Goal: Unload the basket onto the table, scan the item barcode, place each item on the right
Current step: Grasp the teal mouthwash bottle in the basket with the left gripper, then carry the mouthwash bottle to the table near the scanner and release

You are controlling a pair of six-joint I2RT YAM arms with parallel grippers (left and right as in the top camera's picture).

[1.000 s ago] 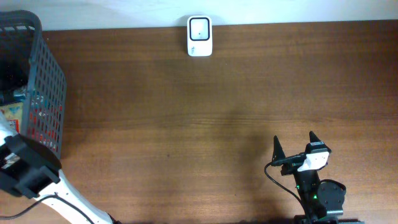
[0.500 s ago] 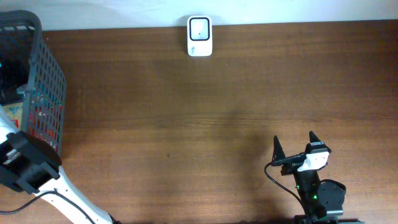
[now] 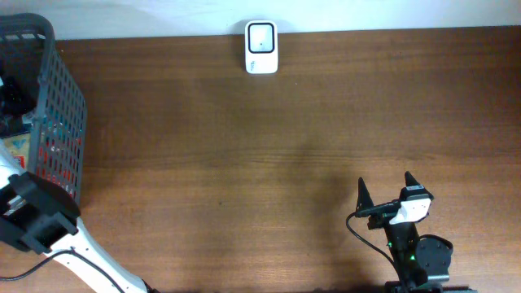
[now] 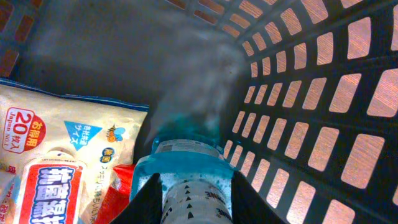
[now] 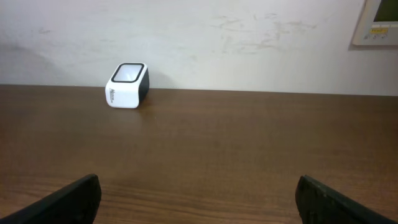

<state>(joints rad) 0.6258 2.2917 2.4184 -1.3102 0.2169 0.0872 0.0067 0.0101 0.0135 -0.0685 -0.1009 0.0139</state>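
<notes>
**A:** Where's our item?

**B:** The bottle [image 4: 186, 155] is in the basket [image 4: 311, 93], tight to the mesh wall, with packs [image 4: 56, 162] on its other side. The scanner [image 3: 261, 47] sits at the table's [image 3: 244, 163] far edge, well apart, so we'll need a carry.

**A:** Left gripper [image 4: 194, 180]?

**B:** It's reaching down into the basket. The fingers are closed in on both sides of the bottle, against its cap, and we read that as a grip. Wall and packs box the bottle in, so from above is the only way in.

**A:** Right?

**B:** The right gripper [image 3: 384, 195] is low at the near edge, facing the scanner. Its jaws are wide apart and hold nothing.
</notes>
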